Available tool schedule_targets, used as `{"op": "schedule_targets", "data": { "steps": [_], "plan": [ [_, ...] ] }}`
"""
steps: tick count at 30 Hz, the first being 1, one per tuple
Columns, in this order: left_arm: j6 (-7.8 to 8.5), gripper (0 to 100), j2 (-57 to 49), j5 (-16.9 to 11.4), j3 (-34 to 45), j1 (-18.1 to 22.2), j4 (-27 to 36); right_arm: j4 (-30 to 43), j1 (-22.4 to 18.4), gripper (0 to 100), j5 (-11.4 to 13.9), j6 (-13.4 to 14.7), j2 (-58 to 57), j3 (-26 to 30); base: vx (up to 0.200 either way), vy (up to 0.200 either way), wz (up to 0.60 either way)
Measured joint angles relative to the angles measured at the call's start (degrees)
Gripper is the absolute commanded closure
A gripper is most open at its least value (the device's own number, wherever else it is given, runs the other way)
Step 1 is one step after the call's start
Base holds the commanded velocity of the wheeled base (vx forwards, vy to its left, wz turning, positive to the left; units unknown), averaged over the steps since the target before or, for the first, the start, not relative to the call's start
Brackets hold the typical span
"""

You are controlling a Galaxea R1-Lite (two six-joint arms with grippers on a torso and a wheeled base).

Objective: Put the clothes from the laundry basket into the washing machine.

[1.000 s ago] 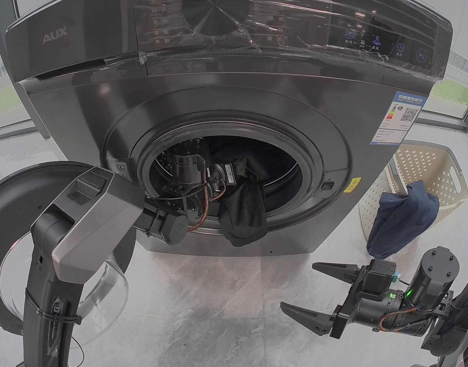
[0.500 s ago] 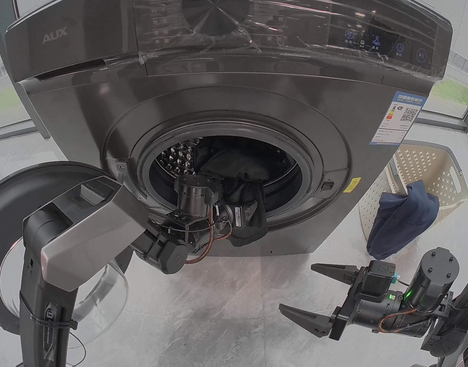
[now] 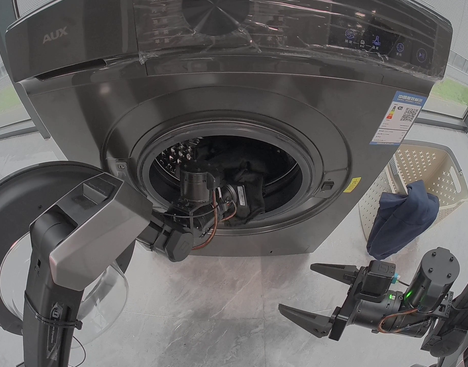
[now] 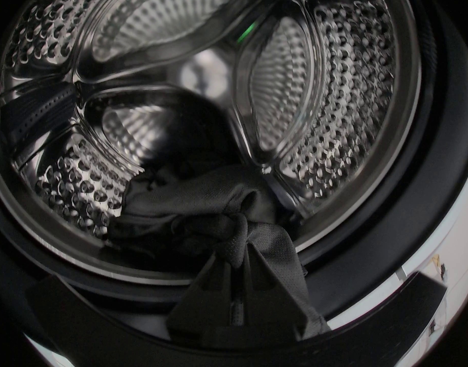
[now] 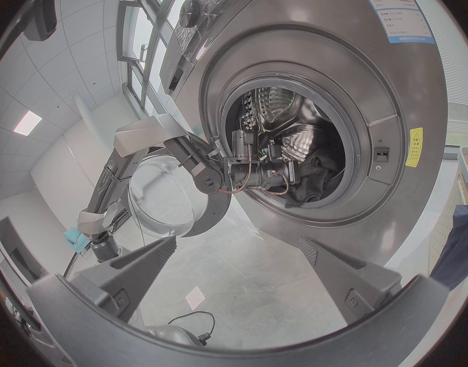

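The left gripper, clamped on the black garment, has pushed deeper. The cloth that dangled over the rim now lies just ahead of it in the drum. The right gripper hangs with its jaws apart, and the blue garment beyond it comes next.

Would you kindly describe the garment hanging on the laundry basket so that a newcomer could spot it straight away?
Find the grey washing machine; on the floor at its right stands a beige perforated laundry basket. Draped over the basket's near rim is the dark blue garment, blue where the black garment in the drum is not.
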Motion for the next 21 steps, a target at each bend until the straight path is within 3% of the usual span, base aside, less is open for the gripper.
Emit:
{"op": "schedule_targets", "data": {
  "steps": [8, 20, 21],
  "plan": [
    [-1.89, 100, 1.4, 4.1, -9.6, 1.5, -0.7, 0.0, 0.0, 0, 0.0, 0.0, 0.0, -0.2, 0.000, 0.000, 0.00],
    [-1.43, 100, 7.5, 6.5, -23.5, 3.1, -0.3, 0.0, -0.5, 0, 0.1, 0.0, 0.2, -0.2, 0.000, 0.000, 0.00],
    [-1.13, 0, 8.0, 6.5, -24.2, 3.2, -0.2, 0.0, -0.6, 0, 0.1, 0.0, 0.2, -0.2, 0.000, 0.000, 0.00]
  ]
}}
